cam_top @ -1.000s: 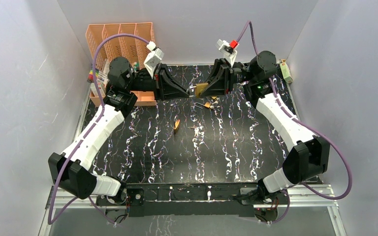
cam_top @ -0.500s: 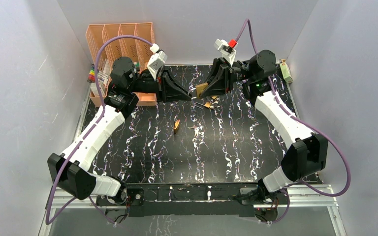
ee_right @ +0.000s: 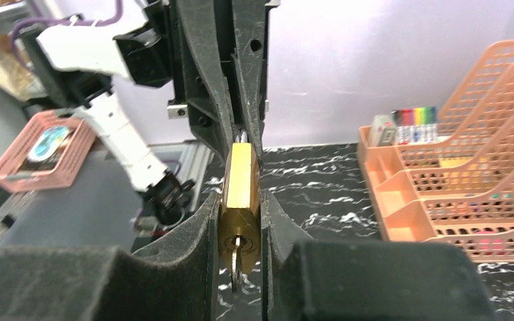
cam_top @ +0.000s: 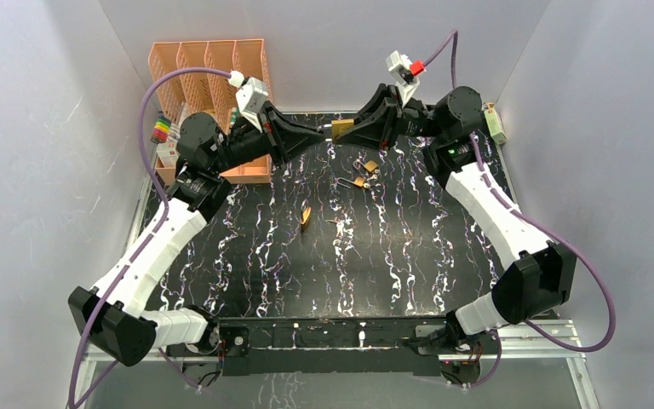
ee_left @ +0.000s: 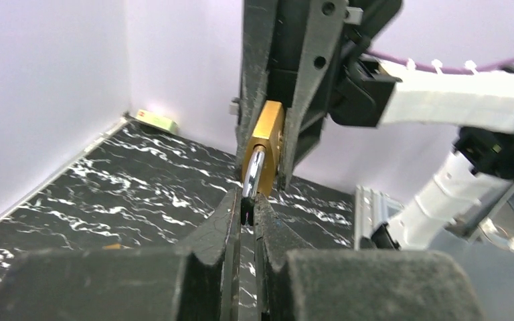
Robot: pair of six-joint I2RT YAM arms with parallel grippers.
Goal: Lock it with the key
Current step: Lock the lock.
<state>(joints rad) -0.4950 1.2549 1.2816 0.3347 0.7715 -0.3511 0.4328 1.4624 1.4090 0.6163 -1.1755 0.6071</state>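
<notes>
Gold metal padlock (cam_top: 341,129) at 12 o'clock sits squeezed btwn R gripper (ee_right: 240,200) fingers; L gripper (ee_left: 247,204) pinches tight on its silver loop (ee_left: 254,175).

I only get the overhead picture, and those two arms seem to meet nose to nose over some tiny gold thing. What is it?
Observer: The right wrist camera shows a brass padlock clamped in the right pincer.
Operator: And the other arm?
Observer: Its own camera shows the left pincer shut on the lock's silver shackle.
Operator: Any key in it?
Observer: Something thin, probably the key, hangs from the keyhole facing the right camera.
</notes>
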